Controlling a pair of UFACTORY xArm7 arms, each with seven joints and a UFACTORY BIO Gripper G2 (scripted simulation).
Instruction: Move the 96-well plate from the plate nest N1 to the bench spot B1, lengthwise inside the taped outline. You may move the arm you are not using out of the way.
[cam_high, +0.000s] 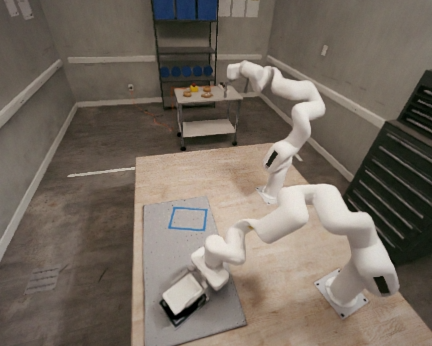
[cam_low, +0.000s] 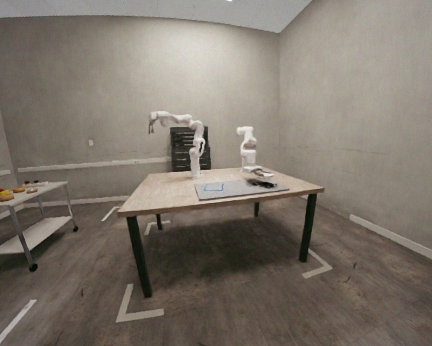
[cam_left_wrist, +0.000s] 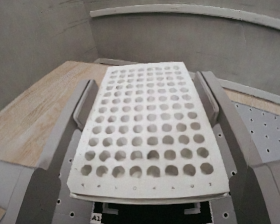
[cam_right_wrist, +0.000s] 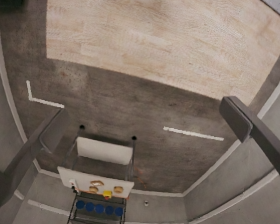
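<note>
The white 96-well plate is level or nearly so, raised above the black plate nest N1. My left gripper is shut on it, with one finger pad along each long side; in the top view its fingers are mostly hidden. The blue taped outline of B1 lies on the grey perforated board, toward its far end in the top view, with nothing inside it. My right gripper is open and empty, held high beyond the table's far edge in the top view.
The wooden table carries both arm bases on the side away from the board. The right arm is raised, clear of the board. A white cart with small items stands beyond the table; a dark drawer cabinet stands at the right.
</note>
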